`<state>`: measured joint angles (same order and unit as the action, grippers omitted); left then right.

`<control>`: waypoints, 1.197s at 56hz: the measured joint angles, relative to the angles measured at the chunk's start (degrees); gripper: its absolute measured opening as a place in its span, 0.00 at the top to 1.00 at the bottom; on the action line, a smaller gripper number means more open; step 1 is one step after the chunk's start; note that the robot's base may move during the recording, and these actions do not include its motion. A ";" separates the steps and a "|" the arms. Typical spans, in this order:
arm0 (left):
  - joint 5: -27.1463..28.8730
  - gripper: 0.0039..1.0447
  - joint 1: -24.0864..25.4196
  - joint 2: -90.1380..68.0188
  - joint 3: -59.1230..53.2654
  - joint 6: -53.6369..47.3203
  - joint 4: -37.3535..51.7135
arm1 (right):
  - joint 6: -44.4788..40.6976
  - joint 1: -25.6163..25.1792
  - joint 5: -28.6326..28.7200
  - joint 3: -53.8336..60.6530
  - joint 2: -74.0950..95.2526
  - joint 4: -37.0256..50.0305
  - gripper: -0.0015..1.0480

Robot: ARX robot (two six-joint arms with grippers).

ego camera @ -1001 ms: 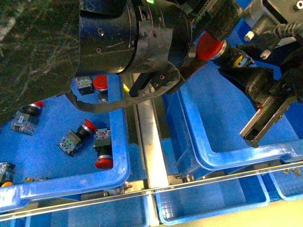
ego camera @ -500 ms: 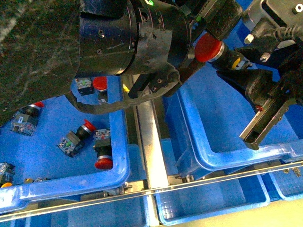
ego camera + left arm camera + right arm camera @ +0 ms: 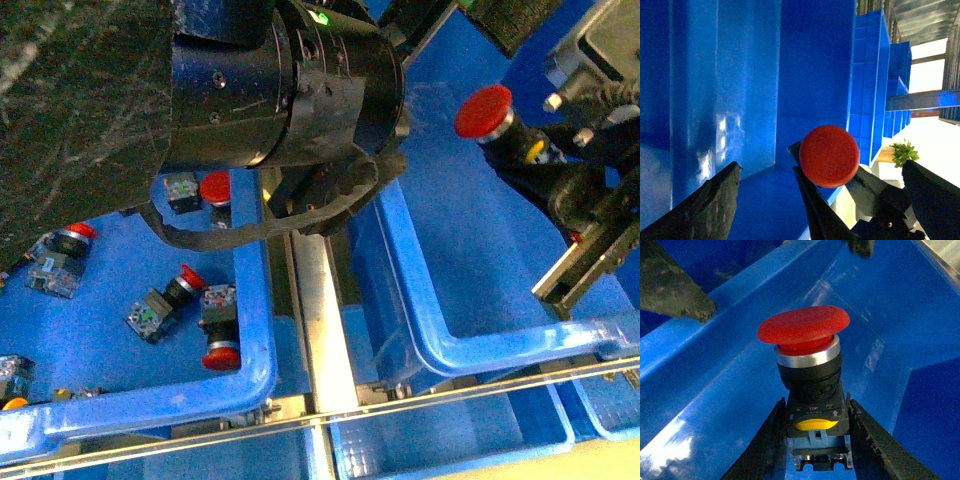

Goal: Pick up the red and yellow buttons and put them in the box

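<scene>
My right gripper is shut on a red button and holds it in the air over the box, the large blue tote on the right. In the right wrist view the fingers clamp the button's black-and-grey body, with the red cap pointing away over the box's blue wall. My left gripper is open and empty; the same red cap shows between its jaws. Several red buttons lie in the left tote. An orange cap peeks in at its lower left edge.
My left arm's black body fills the upper left and hides part of the left tote. A metal rail runs between the two totes. Shallow blue trays sit along the near edge.
My right gripper has carried the red button to the right, further over the box. The left gripper's finger has drawn up towards the top edge.
</scene>
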<state>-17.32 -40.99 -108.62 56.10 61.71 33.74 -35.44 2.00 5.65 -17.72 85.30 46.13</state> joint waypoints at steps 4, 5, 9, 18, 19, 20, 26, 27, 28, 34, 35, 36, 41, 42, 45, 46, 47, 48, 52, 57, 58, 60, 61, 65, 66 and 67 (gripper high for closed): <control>0.50 0.07 0.22 1.16 -0.50 -0.90 -0.04 | 0.02 -0.57 0.09 0.26 -0.33 -0.37 0.74; 0.66 0.07 0.39 1.53 -0.63 -1.16 -0.22 | 0.04 -0.74 0.11 0.35 -0.44 -0.48 0.74; 0.83 0.07 0.81 2.69 -1.49 -1.99 -0.48 | 0.11 -1.57 0.15 0.72 -1.16 -0.98 0.74; 1.07 0.07 2.08 5.07 -4.66 -3.54 -1.40 | 0.28 -3.41 0.81 1.64 -2.93 -2.12 0.74; 1.07 0.07 2.14 5.16 -4.85 -3.78 -1.40 | 0.28 -3.72 0.87 1.79 -3.19 -2.36 0.74; 1.18 0.07 2.36 5.29 -5.29 -4.00 -1.40 | 0.28 -3.87 0.92 1.88 -3.30 -2.45 0.74; 1.95 0.07 2.80 5.53 -7.28 -5.18 -1.42 | 0.28 -5.20 1.27 2.67 -4.24 -3.10 0.74; 1.92 0.07 2.84 5.53 -7.48 -5.38 -1.42 | 0.33 -5.31 1.29 2.71 -4.33 -3.13 0.74; 1.90 0.07 2.91 5.53 -7.65 -5.57 -1.46 | 0.31 -5.55 1.27 2.82 -4.44 -3.19 0.74; 3.54 0.07 3.61 5.60 -9.53 -7.61 -2.23 | 0.48 -6.12 1.27 3.30 -5.20 -3.58 0.74; 4.02 0.07 3.69 5.70 -9.84 -8.39 -2.40 | 0.55 -6.16 1.25 3.37 -5.44 -3.80 0.74; 4.07 0.07 3.85 5.81 -10.16 -9.03 -2.43 | 0.59 -6.21 1.25 3.39 -5.55 -3.89 0.74; 5.03 0.07 4.87 6.97 -11.26 -11.78 -2.62 | 0.87 -6.19 1.22 3.50 -6.08 -4.22 0.74; 5.18 0.07 5.20 7.37 -11.45 -12.20 -2.64 | 0.92 -6.16 1.18 3.50 -6.19 -4.28 0.74; 5.29 0.07 6.25 8.70 -11.69 -13.49 -2.64 | 1.01 -6.08 0.92 3.50 -6.38 -4.66 0.74; 5.40 0.07 6.43 8.90 -11.69 -13.99 -2.62 | 1.07 -6.03 0.79 3.50 -6.45 -4.74 0.74; 5.62 0.07 6.80 9.25 -11.69 -14.73 -2.60 | 1.09 -6.01 0.74 3.50 -6.49 -4.81 0.74; 5.68 0.07 6.97 9.38 -11.69 -14.91 -2.58 | 1.11 -5.95 0.72 3.50 -6.54 -4.96 0.74; 6.21 0.07 8.15 9.73 -11.47 -17.40 -2.58 | 1.11 -5.75 0.55 3.50 -6.67 -5.14 0.74; 6.82 0.07 9.86 9.33 -10.14 -20.04 -4.22 | 1.14 -5.49 0.31 3.50 -6.88 -5.44 0.74; 7.08 0.07 10.29 9.22 -9.75 -20.81 -4.81 | 1.14 -5.46 0.22 3.50 -6.91 -5.46 0.74; 8.46 0.07 10.84 9.16 -9.25 -22.56 -5.55 | 1.14 -5.38 -0.11 3.50 -6.93 -5.62 0.74; 8.85 0.07 10.99 9.14 -9.16 -23.10 -5.62 | 1.16 -5.31 -0.15 3.50 -6.95 -5.77 0.74; 10.67 0.07 12.20 9.22 -9.05 -26.84 -6.25 | 1.16 -4.98 -0.57 3.50 -7.04 -6.16 0.74; 11.08 0.07 12.35 9.27 -9.05 -27.36 -6.34 | 1.16 -4.85 -0.72 3.50 -7.04 -6.32 0.74; 11.80 0.07 12.57 9.33 -9.14 -28.37 -6.38 | 1.16 -4.76 -0.79 3.50 -7.08 -6.43 0.74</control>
<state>-5.52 -28.42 -99.29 46.96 33.34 27.35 -34.28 -2.76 4.86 -14.22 78.22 39.70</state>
